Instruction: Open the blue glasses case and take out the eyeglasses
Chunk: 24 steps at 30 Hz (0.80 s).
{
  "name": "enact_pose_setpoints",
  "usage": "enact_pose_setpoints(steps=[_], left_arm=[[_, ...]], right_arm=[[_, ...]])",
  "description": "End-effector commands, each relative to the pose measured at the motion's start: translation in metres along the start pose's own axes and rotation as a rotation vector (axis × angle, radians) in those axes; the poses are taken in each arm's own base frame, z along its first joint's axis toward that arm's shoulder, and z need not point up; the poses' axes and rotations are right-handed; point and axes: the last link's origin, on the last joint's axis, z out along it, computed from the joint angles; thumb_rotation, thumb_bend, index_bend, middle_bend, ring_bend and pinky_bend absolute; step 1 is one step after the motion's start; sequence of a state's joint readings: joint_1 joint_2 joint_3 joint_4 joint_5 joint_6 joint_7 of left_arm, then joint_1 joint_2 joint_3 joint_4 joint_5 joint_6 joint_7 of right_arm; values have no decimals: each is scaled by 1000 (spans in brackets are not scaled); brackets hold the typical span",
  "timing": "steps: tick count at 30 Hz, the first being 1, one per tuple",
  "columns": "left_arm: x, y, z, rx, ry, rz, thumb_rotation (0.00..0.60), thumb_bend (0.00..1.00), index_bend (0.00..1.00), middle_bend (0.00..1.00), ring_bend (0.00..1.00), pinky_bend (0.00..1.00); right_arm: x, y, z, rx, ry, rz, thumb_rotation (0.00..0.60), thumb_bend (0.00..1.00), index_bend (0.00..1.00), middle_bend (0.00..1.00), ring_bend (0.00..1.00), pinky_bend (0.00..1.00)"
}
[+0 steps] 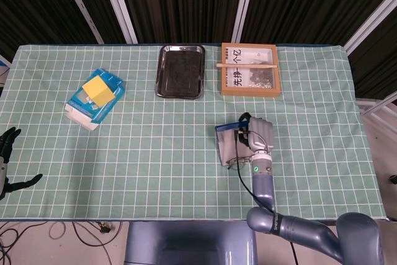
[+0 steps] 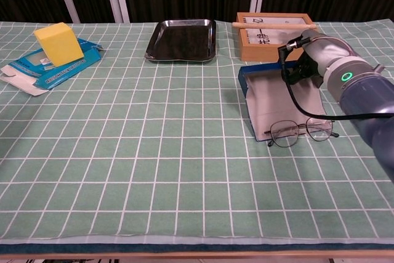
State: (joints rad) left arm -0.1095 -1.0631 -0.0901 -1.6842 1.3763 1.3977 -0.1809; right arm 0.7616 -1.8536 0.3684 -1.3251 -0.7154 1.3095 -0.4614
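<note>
The blue glasses case (image 2: 280, 100) is open and tilted, its far end raised off the checked cloth, its pale lining facing up; it also shows in the head view (image 1: 228, 144). The thin-rimmed eyeglasses (image 2: 301, 131) lie at the case's near edge, half on the cloth, and are faint in the head view (image 1: 238, 164). My right hand (image 2: 306, 64) grips the far end of the case, apart from the glasses. In the head view this hand (image 1: 257, 134) is mostly hidden behind its wrist. My left hand (image 1: 7, 156) hovers over the table's left edge, fingers spread.
A black metal tray (image 2: 181, 39) and a wooden box (image 2: 273, 28) with a stick across it stand at the back. At the back left a yellow block (image 2: 58, 43) sits on a flattened blue carton (image 2: 46, 69). A black cable (image 2: 301, 106) hangs from my right wrist across the case.
</note>
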Motion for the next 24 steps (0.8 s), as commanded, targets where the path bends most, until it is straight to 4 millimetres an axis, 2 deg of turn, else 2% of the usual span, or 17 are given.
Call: enact_pose_setpoints(steps=[1, 10, 24], left_arm=[[0, 0, 0, 0, 0, 0, 600, 14, 0, 0, 0, 0], [0, 0, 0, 1, 0, 2, 600, 14, 0, 0, 0, 0], [-1, 0, 1, 4, -4, 1, 600, 14, 0, 0, 0, 0]], right_arm=[[-1, 2, 0, -11, -7, -3, 600, 572, 581, 908, 963, 1000], [2, -1, 5, -9, -3, -7, 600, 573, 580, 908, 963, 1000], [6, -11, 31, -21, 13, -42, 600, 573, 580, 907, 963, 1000]])
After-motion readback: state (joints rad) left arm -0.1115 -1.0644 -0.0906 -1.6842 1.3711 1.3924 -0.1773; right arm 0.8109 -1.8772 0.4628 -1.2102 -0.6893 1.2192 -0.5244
